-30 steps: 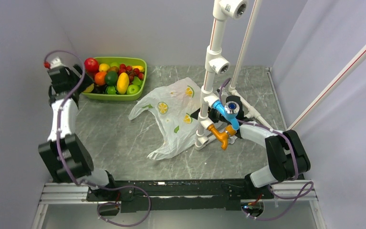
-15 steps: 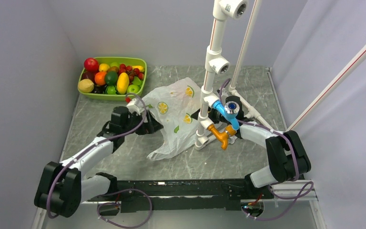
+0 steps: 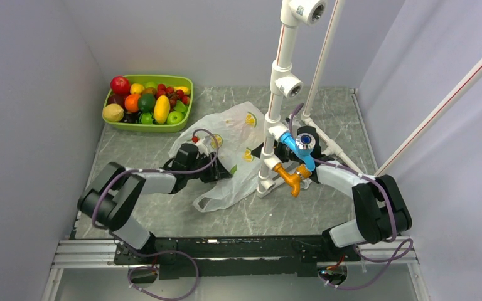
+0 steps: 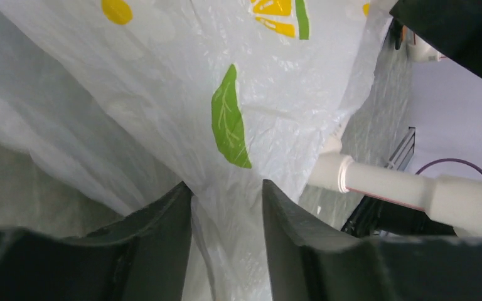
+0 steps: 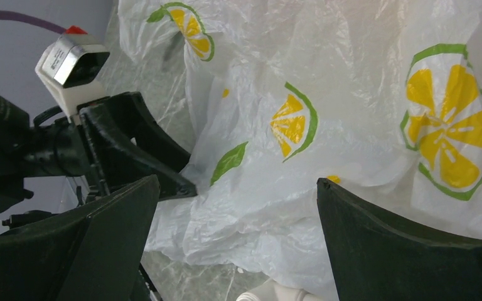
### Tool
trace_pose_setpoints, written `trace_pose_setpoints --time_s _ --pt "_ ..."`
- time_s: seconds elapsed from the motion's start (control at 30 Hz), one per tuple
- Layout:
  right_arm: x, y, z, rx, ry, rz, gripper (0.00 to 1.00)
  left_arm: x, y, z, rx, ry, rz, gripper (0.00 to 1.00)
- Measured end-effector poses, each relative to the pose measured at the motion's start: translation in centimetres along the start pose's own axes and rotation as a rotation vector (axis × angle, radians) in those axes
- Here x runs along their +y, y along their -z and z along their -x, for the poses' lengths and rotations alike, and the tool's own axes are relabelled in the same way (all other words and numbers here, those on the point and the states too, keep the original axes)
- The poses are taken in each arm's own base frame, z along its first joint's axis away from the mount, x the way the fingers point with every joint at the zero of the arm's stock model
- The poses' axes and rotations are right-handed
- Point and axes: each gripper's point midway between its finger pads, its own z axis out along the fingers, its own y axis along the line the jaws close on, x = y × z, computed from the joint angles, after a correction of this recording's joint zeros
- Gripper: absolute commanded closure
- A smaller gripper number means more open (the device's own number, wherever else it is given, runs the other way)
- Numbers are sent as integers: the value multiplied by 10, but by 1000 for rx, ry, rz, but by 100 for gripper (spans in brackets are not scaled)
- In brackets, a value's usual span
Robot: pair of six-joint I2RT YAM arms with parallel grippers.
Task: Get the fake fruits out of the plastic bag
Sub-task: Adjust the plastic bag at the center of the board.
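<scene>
The plastic bag (image 3: 229, 147) lies flat and crumpled in the middle of the table; no fruit shape shows inside it. My left gripper (image 3: 221, 173) is at the bag's front left edge. In the left wrist view its fingers (image 4: 163, 238) stand a little apart with a fold of the bag (image 4: 226, 113) between them. My right gripper (image 5: 238, 182) is wide open at the bag's right side (image 5: 326, 125), mostly hidden in the top view behind the pipe. A red apple (image 3: 120, 84), a dull yellow round fruit (image 3: 113, 113) and a yellow long fruit (image 3: 161, 108) lie in the green tray (image 3: 185, 83).
A white PVC pipe frame (image 3: 277, 94) with blue (image 3: 287, 139) and orange (image 3: 289, 177) fittings stands on the table right of the bag, between it and my right arm. The tray also holds limes, an orange and strawberries. Grey walls close in on three sides.
My left arm swung from the tray at the back left down to the bag and put its fingers at the bag's front left edge. The dull yellow fruit now shows in the tray. The right arm is still.
</scene>
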Motion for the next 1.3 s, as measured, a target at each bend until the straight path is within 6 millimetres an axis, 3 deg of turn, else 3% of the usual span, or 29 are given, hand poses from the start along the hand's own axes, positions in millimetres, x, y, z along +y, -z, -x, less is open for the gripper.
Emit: trace_pose_setpoints --time_s 0.1,0.2,0.33,0.43,0.6,0.8,1.03,1.17,1.3 --pt "-2 2 2 -8 0 -19 2 -3 -15 6 -16 41 -28 69" --pt "-8 6 4 -21 -7 -72 3 -20 -32 18 -43 61 -86 87" --pt "-19 16 18 -70 -42 -193 4 -63 -54 50 -137 15 -182 98" --pt "-22 30 33 -127 -52 -260 1 -108 -63 78 -236 -46 -276 99" --pt "-15 58 49 -187 -41 -314 1 -163 -83 96 -307 -97 -403 100" --pt "-1 82 56 -228 -7 -287 2 -157 -105 82 -272 -54 -403 100" --pt "-16 86 13 -164 9 -269 3 -169 -118 87 -246 -1 -444 99" --pt "-29 84 -12 -140 -2 -261 15 -174 -118 82 -231 8 -456 98" --pt "-25 77 -8 -161 8 -216 27 -175 -120 72 -197 5 -449 95"
